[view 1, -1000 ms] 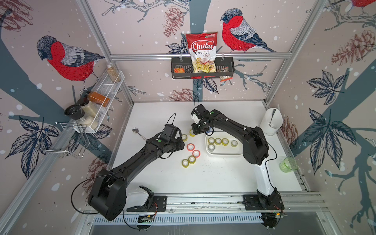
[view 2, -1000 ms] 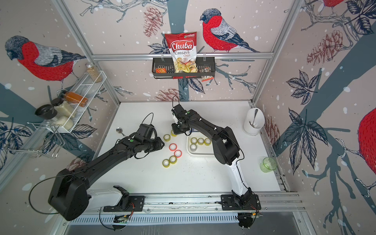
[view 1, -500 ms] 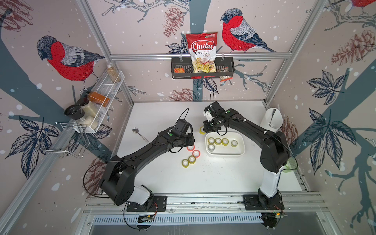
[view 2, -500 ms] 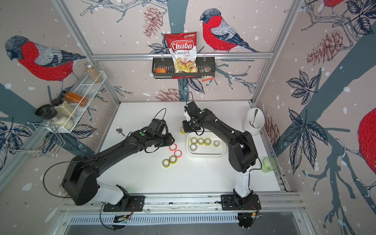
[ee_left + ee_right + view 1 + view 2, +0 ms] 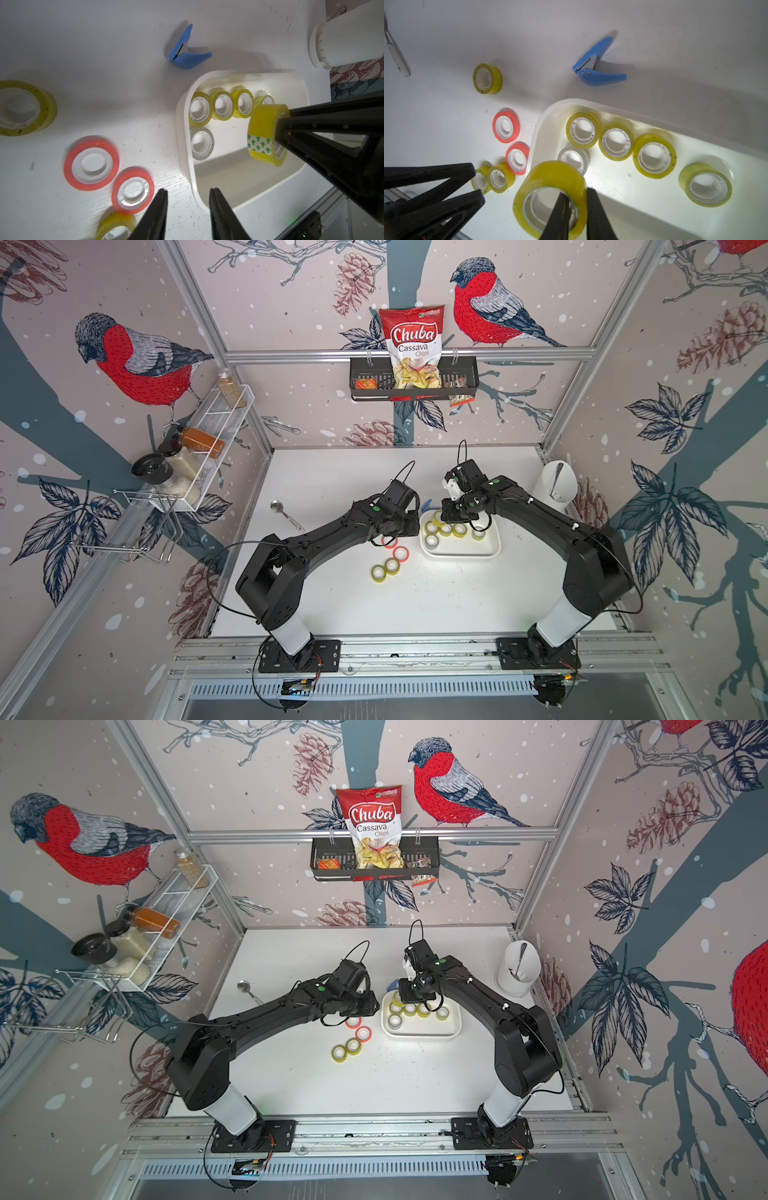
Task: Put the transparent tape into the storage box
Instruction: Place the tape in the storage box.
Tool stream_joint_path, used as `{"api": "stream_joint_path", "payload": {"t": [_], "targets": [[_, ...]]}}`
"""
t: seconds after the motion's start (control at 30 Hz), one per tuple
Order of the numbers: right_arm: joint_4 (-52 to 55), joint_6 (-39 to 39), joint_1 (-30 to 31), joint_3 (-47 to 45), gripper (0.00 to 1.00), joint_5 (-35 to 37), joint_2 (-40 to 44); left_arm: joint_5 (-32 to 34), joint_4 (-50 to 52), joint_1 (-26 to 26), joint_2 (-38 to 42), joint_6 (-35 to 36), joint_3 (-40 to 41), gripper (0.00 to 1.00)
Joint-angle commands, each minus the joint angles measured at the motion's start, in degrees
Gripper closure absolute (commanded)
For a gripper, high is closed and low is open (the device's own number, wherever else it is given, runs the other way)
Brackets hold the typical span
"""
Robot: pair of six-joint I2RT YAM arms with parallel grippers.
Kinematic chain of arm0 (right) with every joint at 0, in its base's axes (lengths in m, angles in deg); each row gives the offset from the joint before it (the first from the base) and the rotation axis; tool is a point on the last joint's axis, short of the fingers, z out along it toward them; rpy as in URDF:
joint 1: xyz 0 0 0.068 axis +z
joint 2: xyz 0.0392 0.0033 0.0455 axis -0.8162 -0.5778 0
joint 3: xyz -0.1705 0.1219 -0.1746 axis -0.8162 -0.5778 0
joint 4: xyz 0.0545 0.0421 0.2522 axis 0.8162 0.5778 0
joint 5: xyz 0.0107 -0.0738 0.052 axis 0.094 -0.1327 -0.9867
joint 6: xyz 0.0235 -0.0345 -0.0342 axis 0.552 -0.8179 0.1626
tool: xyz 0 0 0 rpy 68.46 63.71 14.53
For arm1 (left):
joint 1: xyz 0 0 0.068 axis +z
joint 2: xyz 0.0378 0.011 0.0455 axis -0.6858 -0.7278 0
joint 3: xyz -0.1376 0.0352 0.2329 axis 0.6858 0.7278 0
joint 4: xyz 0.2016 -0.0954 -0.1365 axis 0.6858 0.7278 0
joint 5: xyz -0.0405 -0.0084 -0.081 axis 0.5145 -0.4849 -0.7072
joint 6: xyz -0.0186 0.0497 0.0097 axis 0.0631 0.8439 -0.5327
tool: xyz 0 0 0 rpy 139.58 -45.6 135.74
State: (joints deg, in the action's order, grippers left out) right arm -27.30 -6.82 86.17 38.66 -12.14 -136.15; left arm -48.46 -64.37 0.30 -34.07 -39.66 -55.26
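Right gripper [image 5: 577, 194] pinches the transparent tape [image 5: 550, 176], one finger through its core, so it hangs over the left end of the storage box [image 5: 612, 108], ready to drop. Left gripper [image 5: 188, 190] hovers part-open, empty, beside the rim

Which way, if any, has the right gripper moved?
Yes: the right gripper, shut on a tape roll, went from beside the storage box to over it.

bullfinch and pinecone wallpaper [image 5: 291, 290] covers the walls. an aluminium rail [image 5: 291, 353] carries a black basket [image 5: 463, 381] with a chips bag [image 5: 413, 337]; a wire shelf [image 5: 216, 423] flanks the white table [image 5: 332, 481].
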Motion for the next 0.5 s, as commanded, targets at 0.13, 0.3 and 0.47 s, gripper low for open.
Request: {"api": "stream_joint_path", "payload": {"t": [0.13, 0.3, 0.47], "targets": [[-1.97, -1.03, -1.00, -6.34, 0.82, -0.28, 3.40, 0.45, -1.54, -1.29, -3.31, 0.06, -2.27, 0.62], [-3.51, -1.06, -1.17, -9.88, 0.81, -0.33, 3.15, 0.51, -1.25, -1.55, -4.70, -0.29, -2.86, 0.63], [-4.84, -0.96, -1.39, -12.07, 0.81, -0.15, 2.31, 0.17, -1.28, -1.91, -5.34, -0.45, -3.22, 0.64]]}}
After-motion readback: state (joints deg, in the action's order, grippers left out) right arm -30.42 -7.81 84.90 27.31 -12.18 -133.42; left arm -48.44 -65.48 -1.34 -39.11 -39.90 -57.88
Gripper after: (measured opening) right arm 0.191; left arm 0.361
